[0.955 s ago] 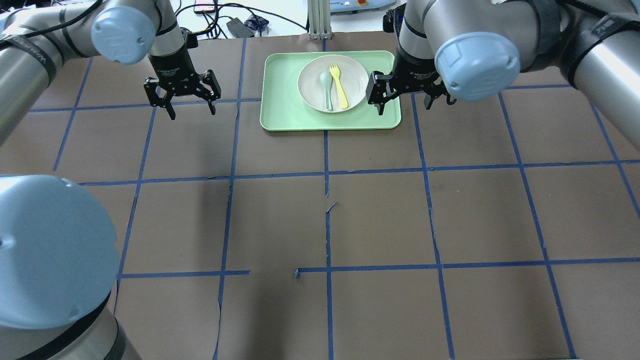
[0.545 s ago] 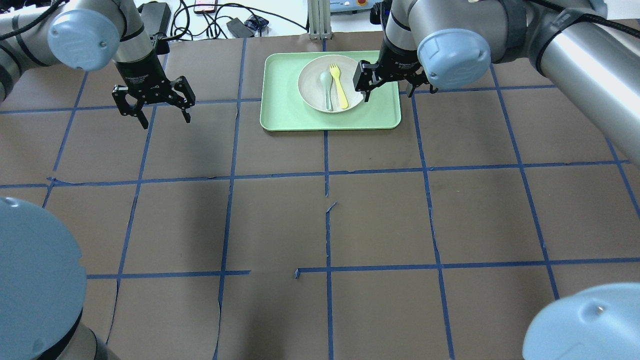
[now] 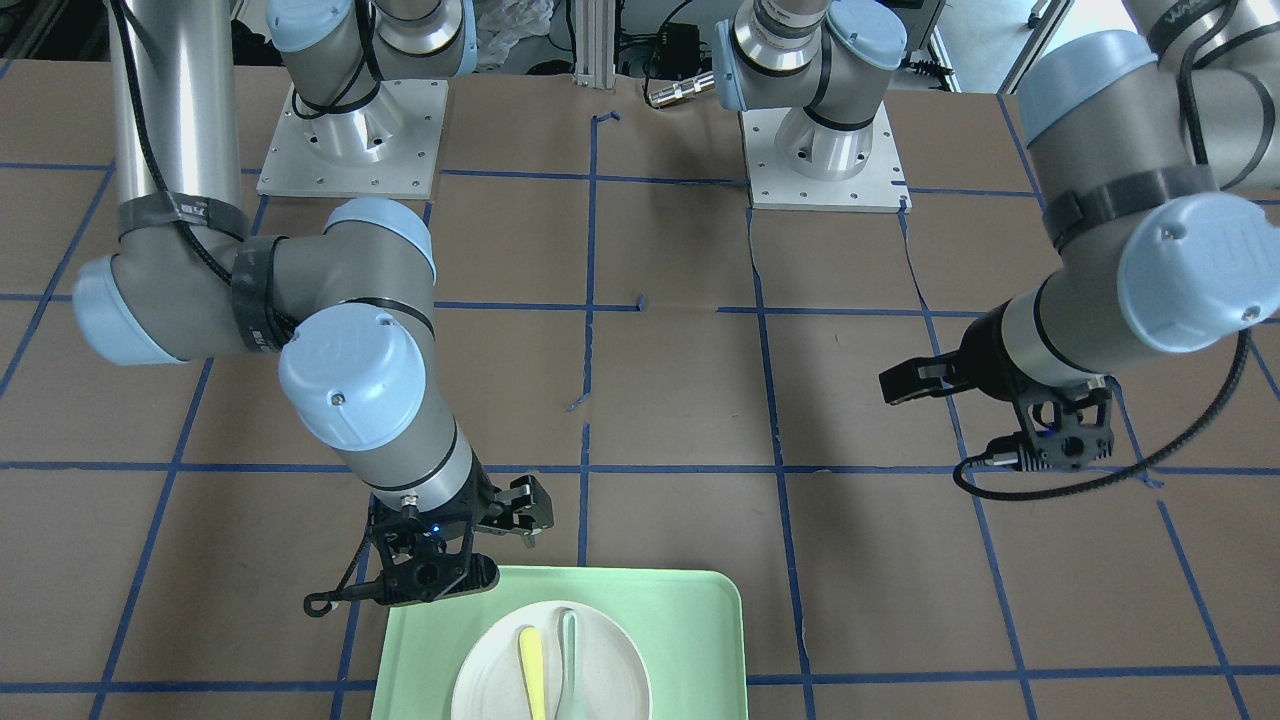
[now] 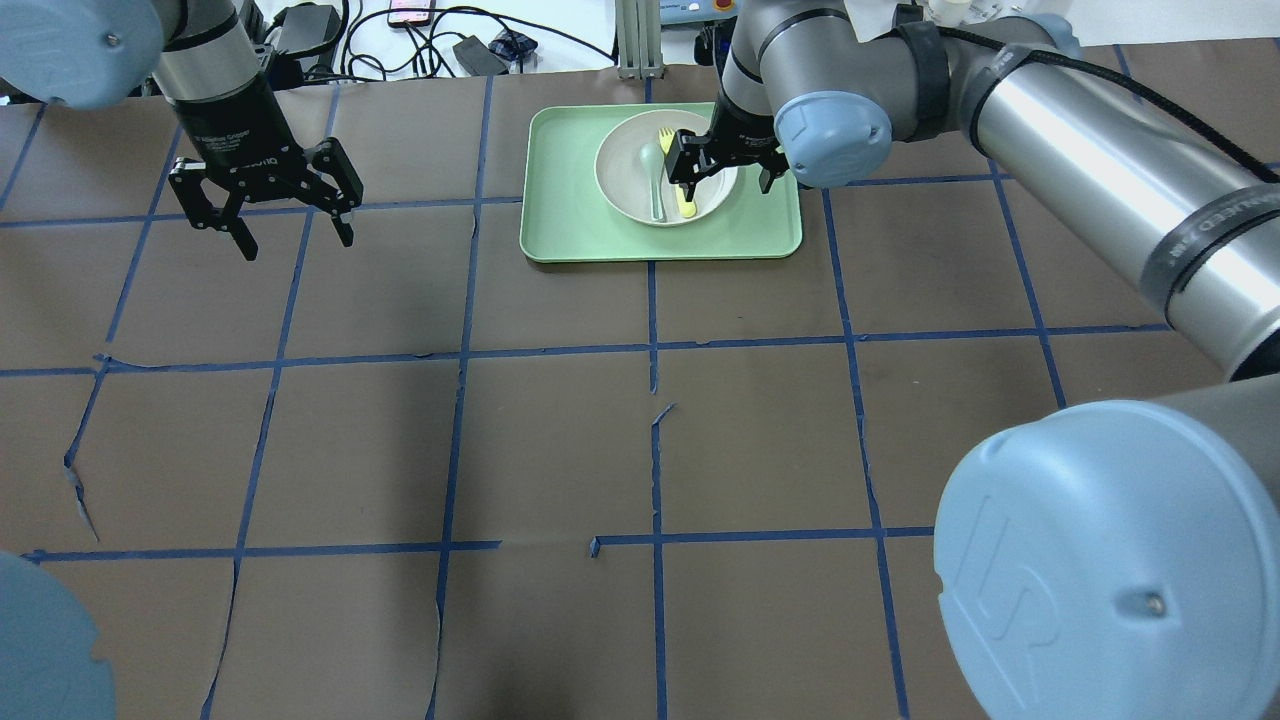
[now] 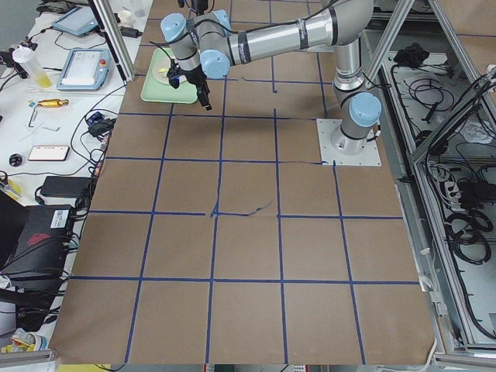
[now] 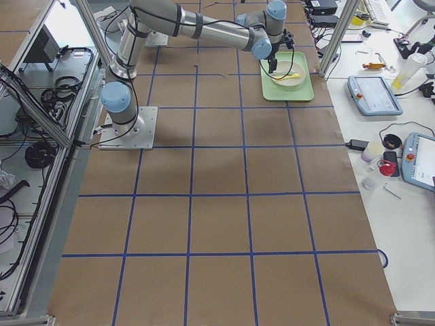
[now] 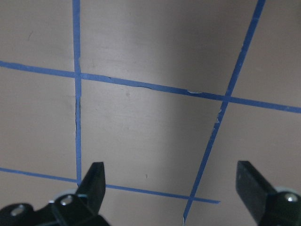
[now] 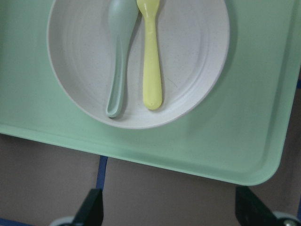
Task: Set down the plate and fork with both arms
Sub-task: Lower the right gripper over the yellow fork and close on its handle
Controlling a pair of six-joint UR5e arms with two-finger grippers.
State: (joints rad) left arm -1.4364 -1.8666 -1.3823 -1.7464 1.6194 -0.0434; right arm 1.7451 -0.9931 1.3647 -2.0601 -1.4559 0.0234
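The off-white plate [image 4: 622, 170] lies on a light-green tray [image 4: 770, 225] at the table's far middle. The yellow fork [image 4: 686, 207] lies in the plate, right of a grey-green spoon [image 4: 654, 175]. My right gripper [image 4: 725, 180] is open and empty and hovers over the tray's near edge, just short of the plate. In the right wrist view the plate [image 8: 193, 52] and the fork [image 8: 151, 61] lie beyond the open fingertips [image 8: 91, 207]. My left gripper [image 4: 297, 240] is open and empty over bare table, far left of the tray. The left wrist view shows its gripper [image 7: 172, 183] open over tape lines.
The spoon [image 8: 120, 61] lies beside the fork in the plate. The tray [image 3: 690, 620] sits near the table's far edge. Cables and devices [image 4: 440, 40] lie beyond that edge. Brown paper with a blue tape grid [image 4: 655, 450] covers the table.
My right gripper has moved left from the tray's right edge to just short of the plate. My left gripper has moved further left, away from the tray. Both have stayed open.
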